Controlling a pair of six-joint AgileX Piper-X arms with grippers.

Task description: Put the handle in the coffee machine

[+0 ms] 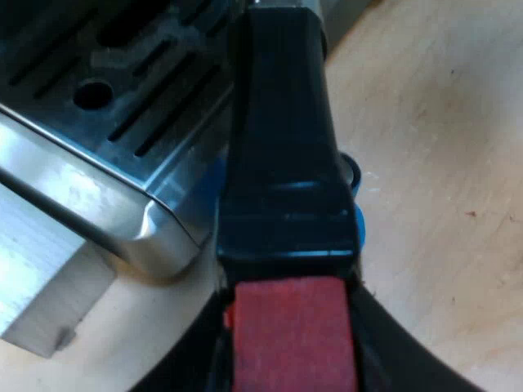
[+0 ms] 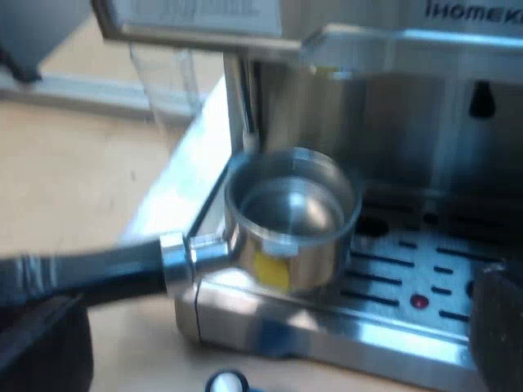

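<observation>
Step in hand: carrying the holder (image 2: 290,216) to the machine (image 2: 384,98). The left gripper (image 1: 286,347) had its fingers (image 1: 384,343) closed on the red end of the handle (image 1: 282,147). The holder's metal cup hung over the edge of the drip tray (image 2: 409,278), below the machine's brewing head and apart from it. The right gripper (image 2: 261,359) stood wide open, holding nothing, near the machine's front. Next, you needed to raise the cup squarely into the head, then swing the handle sideways to lock it; a tilted cup would likely miss the seat.

Left gripper (image 1: 286,355) has black, seemingly curved fingers (image 1: 400,343).
</observation>
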